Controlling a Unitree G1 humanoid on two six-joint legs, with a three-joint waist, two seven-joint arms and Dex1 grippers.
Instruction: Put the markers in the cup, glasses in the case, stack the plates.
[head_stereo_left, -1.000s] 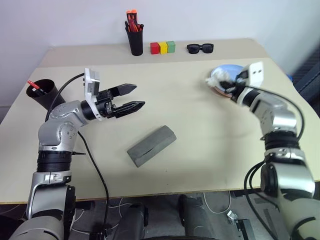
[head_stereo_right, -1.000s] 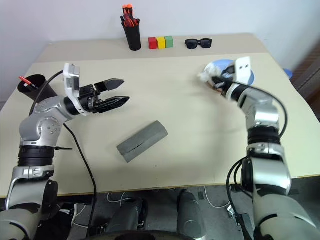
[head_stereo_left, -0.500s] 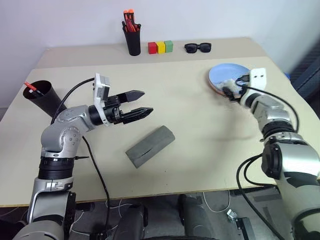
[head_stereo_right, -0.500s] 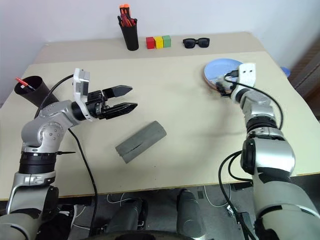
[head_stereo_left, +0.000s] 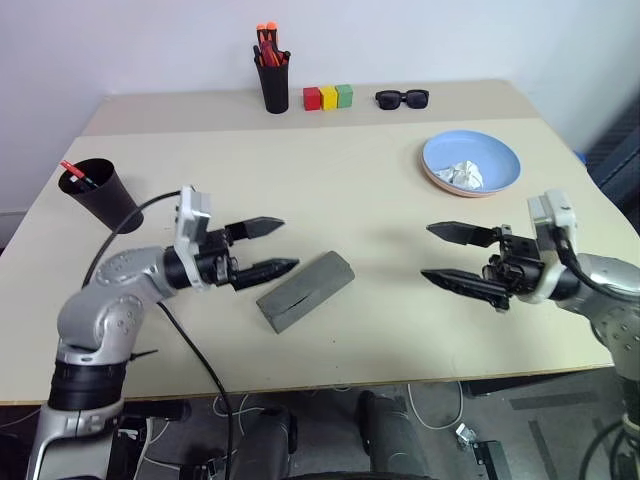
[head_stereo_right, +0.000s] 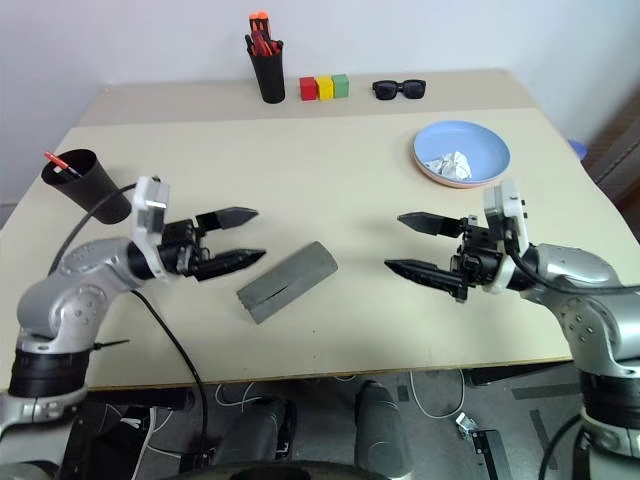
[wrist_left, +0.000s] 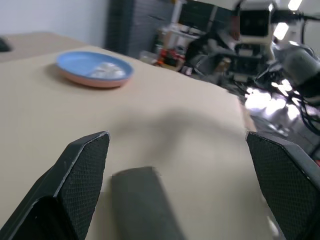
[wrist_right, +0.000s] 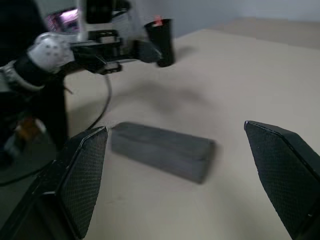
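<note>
the grey eyeglass case (head_stereo_left: 305, 290) lies shut and slantwise on the beige table (head_stereo_left: 360, 180), a little below the middle of the left eye view, touching neither arm. the left gripper (head_stereo_left: 272, 246) hangs just left of the case, pointing toward the middle of the frame, its two black fingers spread apart with nothing between them. the right gripper (head_stereo_left: 440, 255) sits right of centre, pointing back at the left one, its fingers likewise spread wide and empty. the case lies between the two grippers, nearer the left one. in the upper right of the frame the light blue plate (head_stereo_left: 470, 158) rests on top of the salmon pink plate (head_stereo_left: 440, 182), of which a thin rim shows beneath, and a crumpled white wad (head_stereo_left: 462, 174) lies in the blue plate. at the left edge of the frame stands the wide black cup (head_stereo_left: 98, 193), tilted a little, with a red marker (head_stereo_left: 73, 172) poking out of its mouth. along the top edge, from left to right, stand a tall black holder with orange-red pens (head_stereo_left: 272, 70), a row of red, yellow and green blocks (head_stereo_left: 328, 97), and chunky black sunglasses (head_stereo_left: 401, 98). the white marker and the wire-framed glasses cannot be made out.
</note>
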